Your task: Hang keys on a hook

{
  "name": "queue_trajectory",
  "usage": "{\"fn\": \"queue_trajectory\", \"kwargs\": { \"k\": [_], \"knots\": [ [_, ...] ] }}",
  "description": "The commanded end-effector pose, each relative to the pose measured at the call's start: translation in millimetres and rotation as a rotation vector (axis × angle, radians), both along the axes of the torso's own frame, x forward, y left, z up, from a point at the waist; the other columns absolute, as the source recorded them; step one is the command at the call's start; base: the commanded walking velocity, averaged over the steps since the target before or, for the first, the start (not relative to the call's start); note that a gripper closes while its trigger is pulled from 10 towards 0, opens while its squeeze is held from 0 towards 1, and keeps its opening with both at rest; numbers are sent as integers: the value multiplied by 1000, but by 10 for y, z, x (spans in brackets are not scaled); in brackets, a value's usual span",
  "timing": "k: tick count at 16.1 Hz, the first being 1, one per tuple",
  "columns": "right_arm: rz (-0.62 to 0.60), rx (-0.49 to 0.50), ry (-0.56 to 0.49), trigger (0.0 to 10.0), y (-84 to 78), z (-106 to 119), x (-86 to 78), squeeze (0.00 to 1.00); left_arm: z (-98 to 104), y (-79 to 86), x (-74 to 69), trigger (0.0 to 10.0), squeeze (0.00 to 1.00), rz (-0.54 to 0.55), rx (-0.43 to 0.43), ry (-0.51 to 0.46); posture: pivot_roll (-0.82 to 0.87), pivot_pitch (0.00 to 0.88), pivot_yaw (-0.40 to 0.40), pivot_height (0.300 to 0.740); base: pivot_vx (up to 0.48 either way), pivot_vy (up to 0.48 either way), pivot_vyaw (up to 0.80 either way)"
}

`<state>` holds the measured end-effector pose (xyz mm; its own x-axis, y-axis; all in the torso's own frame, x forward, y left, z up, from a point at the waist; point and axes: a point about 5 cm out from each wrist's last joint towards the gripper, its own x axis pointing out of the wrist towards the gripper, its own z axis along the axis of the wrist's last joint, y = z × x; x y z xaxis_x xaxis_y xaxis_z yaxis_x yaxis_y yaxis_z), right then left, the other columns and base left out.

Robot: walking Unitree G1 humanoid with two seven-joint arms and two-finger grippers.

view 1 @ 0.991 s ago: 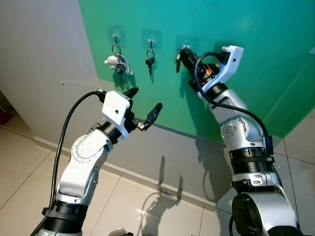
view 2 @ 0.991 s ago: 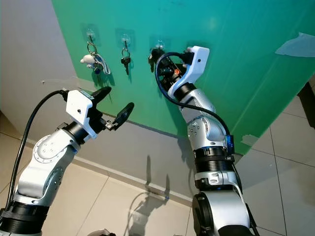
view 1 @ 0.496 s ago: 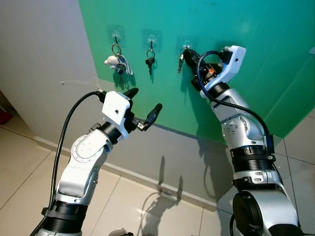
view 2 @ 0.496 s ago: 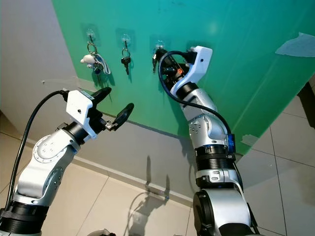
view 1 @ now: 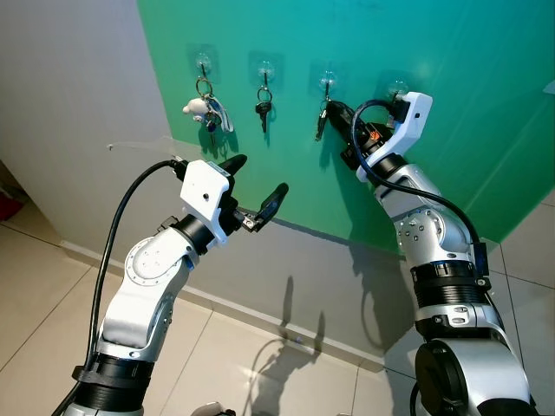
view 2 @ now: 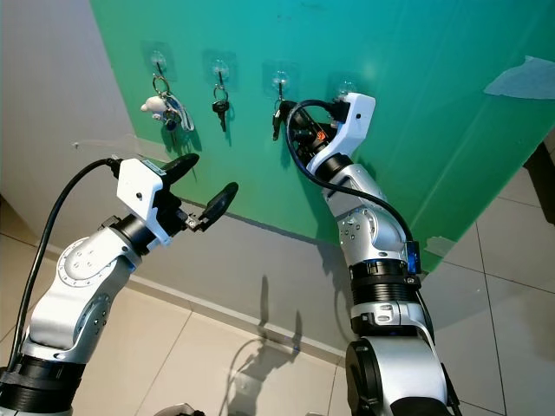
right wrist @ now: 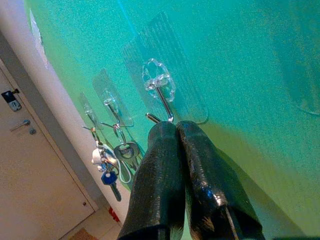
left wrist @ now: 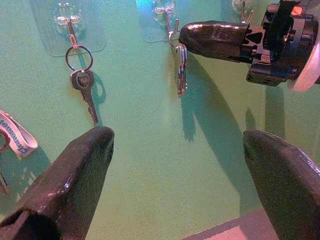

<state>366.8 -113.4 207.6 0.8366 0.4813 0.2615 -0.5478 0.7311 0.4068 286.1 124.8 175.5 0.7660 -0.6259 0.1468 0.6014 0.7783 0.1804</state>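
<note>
Silver keys (left wrist: pixel 180 70) hang on third hook (left wrist: pixel 171 31).

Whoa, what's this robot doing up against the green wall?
It is hanging keys on a row of clear stick-on hooks. Its right claw is pinched shut at the third hook, where a key dangles from the hook, right at the fingertips. The first hook already carries a bunch of keys with a small white charm, and the second a single key. The fourth hook is bare. The left claw waits open, below the hooks.
</note>
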Motion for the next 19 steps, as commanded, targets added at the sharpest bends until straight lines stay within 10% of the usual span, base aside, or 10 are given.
{"fn": "queue_trajectory", "kwargs": {
  "k": [1,8,9,17,18,19],
  "knots": [
    [-6,6,3,10000,-29,11,3,0,37,-25,4,10000,0,-19,12,-9,-26,0,9,740,0,0,0],
    [8,-40,15,10000,5,-66,-57,0,99,-44,17,10000,0,-29,-16,-43,-36,0,19,740,0,0,0],
    [12,-27,13,10000,1,-65,-66,1000,100,-42,19,10000,0,-27,-19,-43,-36,0,21,740,0,0,0],
    [-12,-47,38,10000,-62,-182,-146,1000,100,-16,50,10000,0,23,-35,-35,-45,0,27,740,0,0,0],
    [-50,-108,57,10000,-104,-292,-209,31,-5,78,121,10000,0,148,-4,-5,-52,0,30,740,0,0,0],
    [-73,-167,62,10000,-137,-380,-285,0,-85,173,155,10000,0,248,5,-3,-54,0,27,740,0,0,0]
  ]
}}
